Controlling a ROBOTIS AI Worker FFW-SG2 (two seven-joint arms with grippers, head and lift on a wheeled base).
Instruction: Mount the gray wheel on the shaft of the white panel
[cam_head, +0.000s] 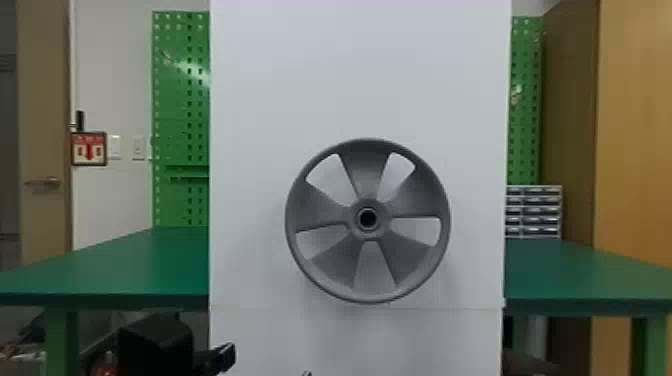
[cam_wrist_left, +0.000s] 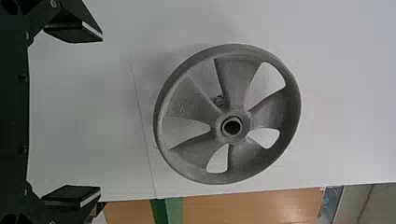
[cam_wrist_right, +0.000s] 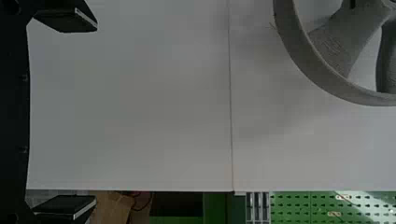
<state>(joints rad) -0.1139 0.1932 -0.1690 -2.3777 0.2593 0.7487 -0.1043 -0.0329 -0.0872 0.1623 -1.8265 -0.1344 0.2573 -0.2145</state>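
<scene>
Gray against the white panel (cam_head: 350, 75), note the wheel (cam_head: 317, 207) at its front, with left fingers (cam_wrist_left: 70, 195) and right fingers (cam_wrist_right: 63, 204) spread wide before it. Could slip off if seated too shallowly or knocked.

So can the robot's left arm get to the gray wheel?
Probably yes: the left gripper is open and faces the gray wheel, and nothing seems to stand between them.

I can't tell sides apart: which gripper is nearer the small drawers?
Right, it seems. The right gripper faces the right side of the white panel, with the small drawers beyond; the left gripper is low toward the panel's left edge.
</scene>
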